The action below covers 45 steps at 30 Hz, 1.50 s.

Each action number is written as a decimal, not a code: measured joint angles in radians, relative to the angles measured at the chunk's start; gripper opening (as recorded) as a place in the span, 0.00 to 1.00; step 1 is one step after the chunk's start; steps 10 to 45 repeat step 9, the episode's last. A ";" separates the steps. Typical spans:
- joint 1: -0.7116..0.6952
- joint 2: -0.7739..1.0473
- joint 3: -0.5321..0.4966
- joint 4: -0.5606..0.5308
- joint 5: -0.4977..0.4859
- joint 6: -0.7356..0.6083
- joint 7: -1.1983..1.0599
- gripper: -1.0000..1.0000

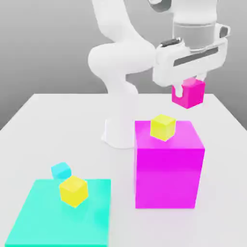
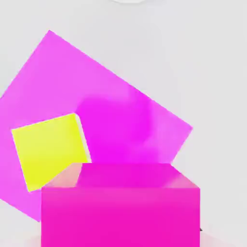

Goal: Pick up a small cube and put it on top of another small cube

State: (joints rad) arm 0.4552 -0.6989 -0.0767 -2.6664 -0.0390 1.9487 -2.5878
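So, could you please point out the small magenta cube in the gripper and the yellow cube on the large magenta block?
small magenta cube (image 1: 189,94), exterior view, front face below the fingers.
yellow cube (image 1: 162,127), exterior view, front face.
large magenta block (image 1: 169,176), exterior view, front face.

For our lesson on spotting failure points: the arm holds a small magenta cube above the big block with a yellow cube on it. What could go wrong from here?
1. The small magenta cube hangs off to one side of the yellow cube; released there, it would miss.
2. That yellow cube sits near the large magenta block's edge; a nudge could push it off.
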 joint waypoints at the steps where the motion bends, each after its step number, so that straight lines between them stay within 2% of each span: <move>1: -0.009 -0.012 -0.012 -0.013 -0.020 0.012 -0.021 0.00; 5: -0.017 0.024 -0.035 -0.112 -0.048 0.156 -0.037 0.00; 6: -0.017 0.032 -0.038 -0.128 -0.051 0.181 -0.037 1.00; 45: -0.017 0.032 -0.038 -0.128 -0.051 0.181 -0.037 1.00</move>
